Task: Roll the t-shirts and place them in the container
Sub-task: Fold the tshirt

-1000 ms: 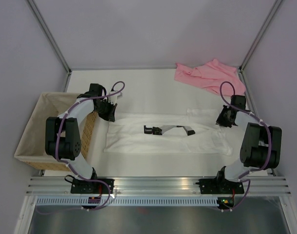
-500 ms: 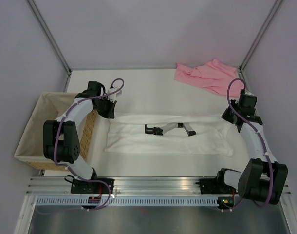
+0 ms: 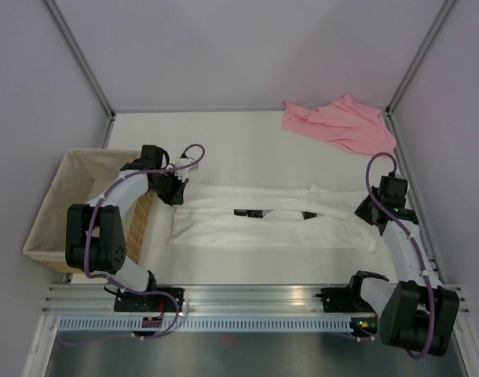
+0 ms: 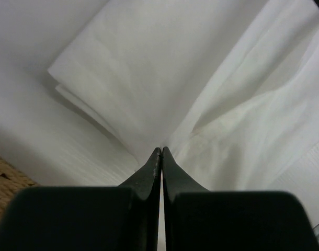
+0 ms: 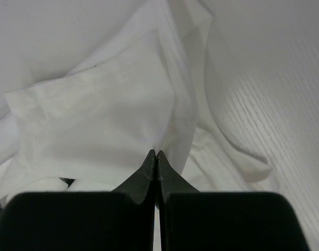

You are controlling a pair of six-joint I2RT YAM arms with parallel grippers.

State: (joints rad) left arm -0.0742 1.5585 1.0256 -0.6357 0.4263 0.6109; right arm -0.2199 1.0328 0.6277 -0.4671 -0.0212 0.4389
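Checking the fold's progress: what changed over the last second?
The left gripper and right gripper, both shut on the white t-shirt, drew its cloth toward the near edge, so the dark print is now mostly covered. The right arm swung outward first, then came nearer. The pink t-shirt and basket stayed put.

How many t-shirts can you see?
2. The white t-shirt lies spread across the middle of the table. The pink t-shirt sits crumpled in the far right corner. Part of the wicker basket is hidden, so more could be inside.
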